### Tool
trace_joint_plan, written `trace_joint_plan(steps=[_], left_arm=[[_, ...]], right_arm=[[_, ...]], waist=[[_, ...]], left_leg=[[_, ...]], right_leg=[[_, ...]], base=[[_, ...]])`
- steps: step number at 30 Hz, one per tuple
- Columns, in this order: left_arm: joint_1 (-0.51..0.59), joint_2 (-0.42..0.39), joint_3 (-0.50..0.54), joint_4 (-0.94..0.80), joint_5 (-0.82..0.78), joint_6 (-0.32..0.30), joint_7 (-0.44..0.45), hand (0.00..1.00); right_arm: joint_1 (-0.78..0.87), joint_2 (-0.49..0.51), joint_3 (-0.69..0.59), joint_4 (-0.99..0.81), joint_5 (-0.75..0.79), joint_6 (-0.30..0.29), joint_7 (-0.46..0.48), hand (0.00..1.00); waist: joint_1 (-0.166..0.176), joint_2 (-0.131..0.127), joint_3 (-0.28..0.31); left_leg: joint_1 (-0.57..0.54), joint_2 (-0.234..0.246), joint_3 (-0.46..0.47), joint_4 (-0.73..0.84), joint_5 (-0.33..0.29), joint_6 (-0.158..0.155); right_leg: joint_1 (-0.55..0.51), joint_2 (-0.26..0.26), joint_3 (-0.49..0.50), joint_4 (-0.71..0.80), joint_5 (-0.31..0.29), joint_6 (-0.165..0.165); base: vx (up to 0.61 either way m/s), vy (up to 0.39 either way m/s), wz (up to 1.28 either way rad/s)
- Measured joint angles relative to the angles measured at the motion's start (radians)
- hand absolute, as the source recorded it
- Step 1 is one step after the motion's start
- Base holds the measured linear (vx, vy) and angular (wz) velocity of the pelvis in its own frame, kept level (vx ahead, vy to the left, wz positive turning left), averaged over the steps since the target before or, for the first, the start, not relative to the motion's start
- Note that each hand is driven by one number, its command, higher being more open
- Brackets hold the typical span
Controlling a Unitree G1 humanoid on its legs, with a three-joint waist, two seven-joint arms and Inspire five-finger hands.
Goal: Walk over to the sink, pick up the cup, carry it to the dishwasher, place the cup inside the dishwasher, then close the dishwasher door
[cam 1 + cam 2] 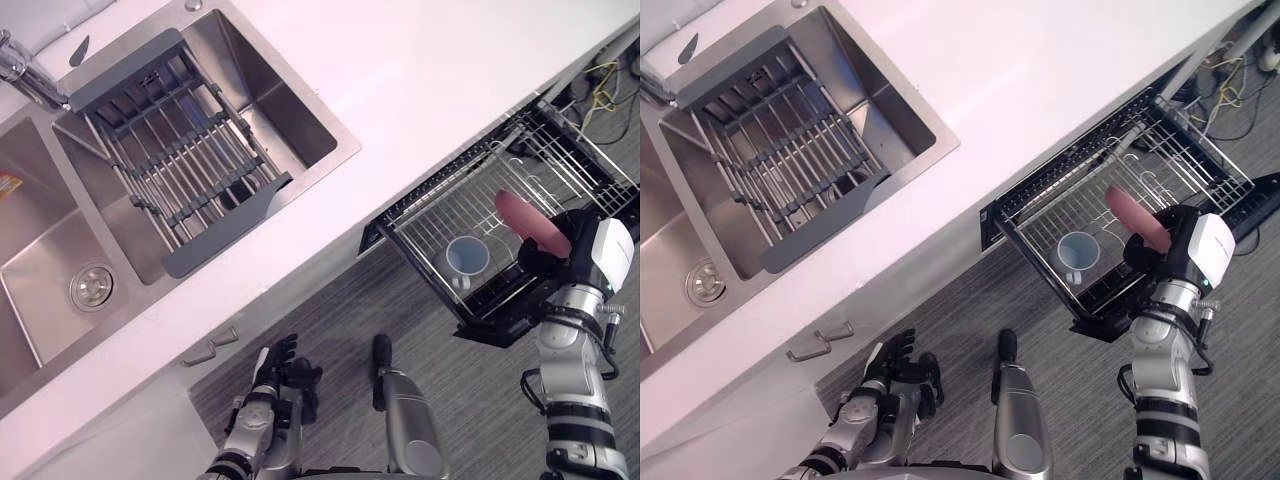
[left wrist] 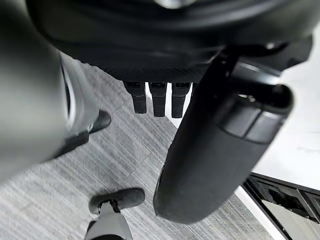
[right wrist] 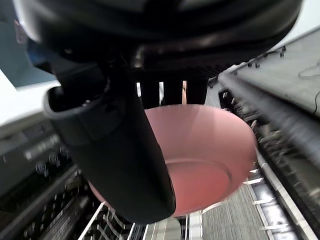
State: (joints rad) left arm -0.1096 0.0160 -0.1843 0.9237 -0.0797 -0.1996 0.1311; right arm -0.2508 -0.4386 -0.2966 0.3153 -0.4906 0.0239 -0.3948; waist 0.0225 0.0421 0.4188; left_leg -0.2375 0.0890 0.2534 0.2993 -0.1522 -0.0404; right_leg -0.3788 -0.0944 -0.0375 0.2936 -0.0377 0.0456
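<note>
The cup (image 1: 467, 256), pale blue, sits mouth up in the pulled-out dishwasher rack (image 1: 430, 215), near the rack's front edge and apart from both hands. Just beside it, towards the robot's right, a pink bowl (image 3: 205, 155) hangs over the same rack, turned on edge so that the head views show it as a narrow pink strip. The right robot hand (image 1: 1155, 255) has hold of this bowl. In the right wrist view its thumb (image 3: 117, 150) lies across the inside of the bowl and its fingers (image 3: 170, 92) come down behind the rim, so the rim is pinched between them. Below the rack's front edge a dark slab juts out, possibly the open dishwasher door, though the angle makes that hard to settle.

The rack stands out from under the white bench (image 1: 420, 90). Further to the robot's left a steel double sink (image 1: 290, 95) is let into the bench. A grey-framed drying rack (image 1: 180, 150) spans one basin, with a tap (image 1: 25, 75) at the far edge.

The left robot hand (image 1: 285, 365) hangs low in front of the cabinet, over the grey floor (image 1: 420, 320). Its fingers are loose and nearly straight, and it grips nothing.
</note>
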Motion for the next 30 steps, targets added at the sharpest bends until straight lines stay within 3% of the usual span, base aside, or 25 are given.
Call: trace_joint_plan(steps=[11,12,21,30], left_arm=[[-0.027,-0.001,0.004,-0.018,-0.023,-0.004,0.037,0.90],[-0.027,-0.001,0.009,-0.019,-0.023,-0.004,0.037,0.90],[-0.027,-0.008,0.022,-0.022,-0.039,-0.004,0.039,0.90],[-0.024,-0.019,0.021,-0.026,-0.039,-0.002,0.044,0.90]], right_arm=[[-0.161,-0.069,0.007,0.116,0.076,0.012,0.000,0.30],[-0.181,-0.070,0.007,0.125,0.077,0.012,-0.001,0.90],[-0.216,-0.070,0.005,0.133,0.116,0.017,-0.023,0.90],[-0.067,0.037,-0.077,-0.130,0.117,0.018,-0.068,0.90]], waist=[[0.018,-0.001,0.028],[0.019,-0.001,0.028],[0.024,-0.001,0.028],[0.034,-0.004,0.029]], left_leg=[[-0.068,-0.001,-0.017,0.028,-0.005,0.008],[-0.068,-0.001,-0.016,0.028,-0.005,0.008],[-0.072,-0.002,-0.020,0.027,-0.005,0.008],[-0.032,-0.003,-0.026,0.013,-0.004,0.008]], right_leg=[[-0.045,-0.005,-0.013,-0.004,0.011,0.004],[-0.045,-0.005,-0.013,-0.005,0.011,0.005],[-0.043,-0.005,-0.016,-0.014,0.016,0.005],[0.002,-0.005,-0.022,-0.030,0.017,0.005]], base=[[0.00,0.002,0.03],[0.00,0.000,0.00],[0.00,0.000,0.00],[0.00,0.000,0.00]])
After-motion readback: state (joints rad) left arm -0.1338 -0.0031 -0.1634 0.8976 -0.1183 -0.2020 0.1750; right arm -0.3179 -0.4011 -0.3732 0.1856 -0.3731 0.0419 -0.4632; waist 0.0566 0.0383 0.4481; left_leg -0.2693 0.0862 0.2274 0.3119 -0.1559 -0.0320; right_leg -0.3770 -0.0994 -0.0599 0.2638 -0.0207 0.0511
